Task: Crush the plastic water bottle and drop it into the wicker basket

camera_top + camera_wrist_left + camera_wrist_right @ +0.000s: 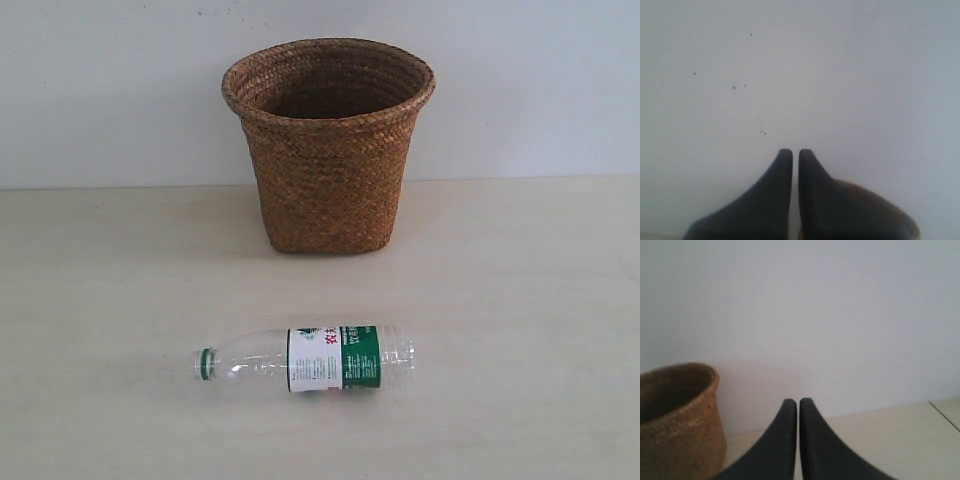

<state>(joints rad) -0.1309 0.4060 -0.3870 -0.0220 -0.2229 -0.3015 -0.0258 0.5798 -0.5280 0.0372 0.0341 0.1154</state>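
Bottle (305, 360) lies sideways (uncrushed), apart from basket (328, 190)

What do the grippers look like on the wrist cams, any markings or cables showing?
The left gripper and right gripper look alike. Each has two matte black fingers, broad at the base and curving in to narrow, rounded tips. No markings, cables or separate pads show. The arms themselves are outside every view, including the exterior one.
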